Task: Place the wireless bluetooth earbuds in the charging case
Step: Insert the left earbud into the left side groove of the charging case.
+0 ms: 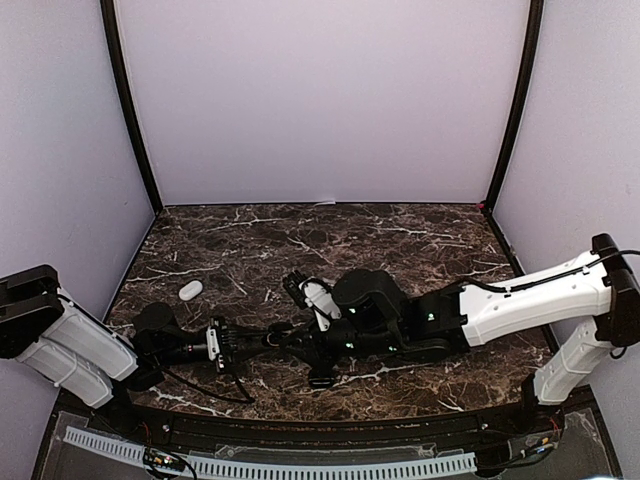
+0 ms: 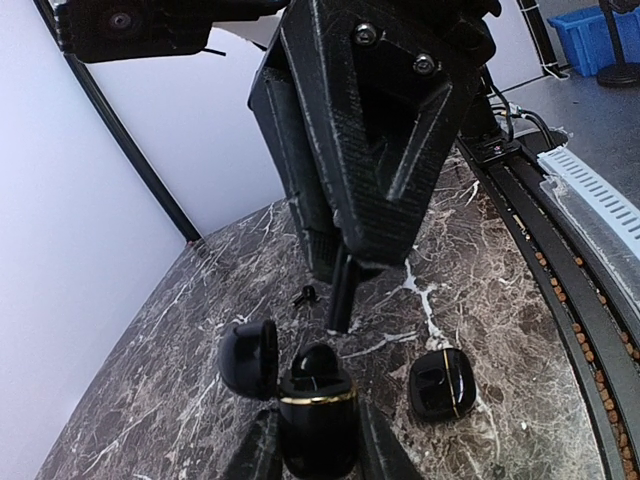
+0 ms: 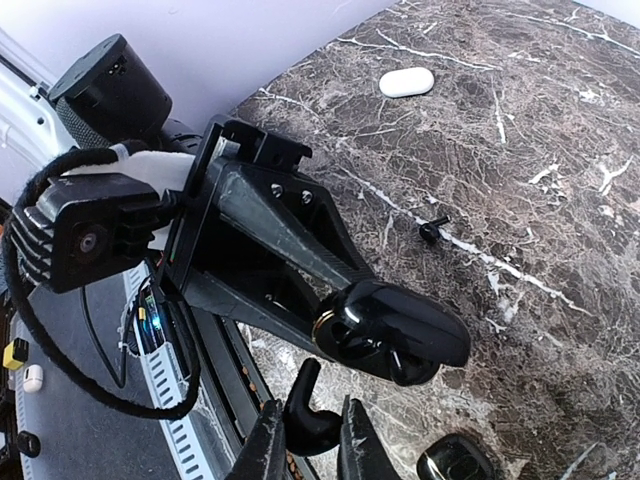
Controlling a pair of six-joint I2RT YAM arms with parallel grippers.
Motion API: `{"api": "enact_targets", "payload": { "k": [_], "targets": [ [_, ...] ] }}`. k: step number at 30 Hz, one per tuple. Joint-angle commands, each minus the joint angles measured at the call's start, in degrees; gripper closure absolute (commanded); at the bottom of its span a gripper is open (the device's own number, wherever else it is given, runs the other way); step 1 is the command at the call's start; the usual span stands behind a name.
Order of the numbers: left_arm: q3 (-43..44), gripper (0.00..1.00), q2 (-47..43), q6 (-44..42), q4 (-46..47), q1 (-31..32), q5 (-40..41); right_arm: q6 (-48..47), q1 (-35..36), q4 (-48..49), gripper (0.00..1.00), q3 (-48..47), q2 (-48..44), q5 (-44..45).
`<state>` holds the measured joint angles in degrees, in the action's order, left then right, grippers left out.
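My left gripper (image 2: 318, 445) is shut on an open black charging case with a gold rim (image 2: 318, 415), its lid (image 2: 250, 358) swung to the left. One black earbud (image 2: 318, 362) sits in the case. My right gripper (image 3: 312, 438) is shut on another black earbud (image 3: 315, 415) and holds it just beside the case's open mouth (image 3: 390, 335). In the left wrist view that bud's stem (image 2: 342, 292) hangs below the right fingers, a little beyond the case. A loose black earbud (image 3: 432, 230) lies on the marble. In the top view both grippers meet near the front centre (image 1: 285, 340).
A second black case (image 2: 442, 385) lies on the marble to the right of the held one, also seen in the top view (image 1: 322, 380). A white closed case (image 1: 190, 290) lies at the left. A cable tray (image 1: 280, 465) runs along the near table edge.
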<state>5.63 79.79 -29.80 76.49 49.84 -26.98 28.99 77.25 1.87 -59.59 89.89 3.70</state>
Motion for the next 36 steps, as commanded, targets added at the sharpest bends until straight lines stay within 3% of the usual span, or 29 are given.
{"api": "enact_targets", "payload": {
  "k": [1,36],
  "targets": [
    [0.5,0.95,-1.1,-0.7,0.3,0.5,0.1,-0.4,0.4,-0.4,1.0,-2.3,1.2,1.0],
    [0.1,0.95,-1.6,-1.6,0.6,1.2,-0.9,0.4,0.3,-1.9,1.0,-5.1,5.7,3.5]
  ]
}}
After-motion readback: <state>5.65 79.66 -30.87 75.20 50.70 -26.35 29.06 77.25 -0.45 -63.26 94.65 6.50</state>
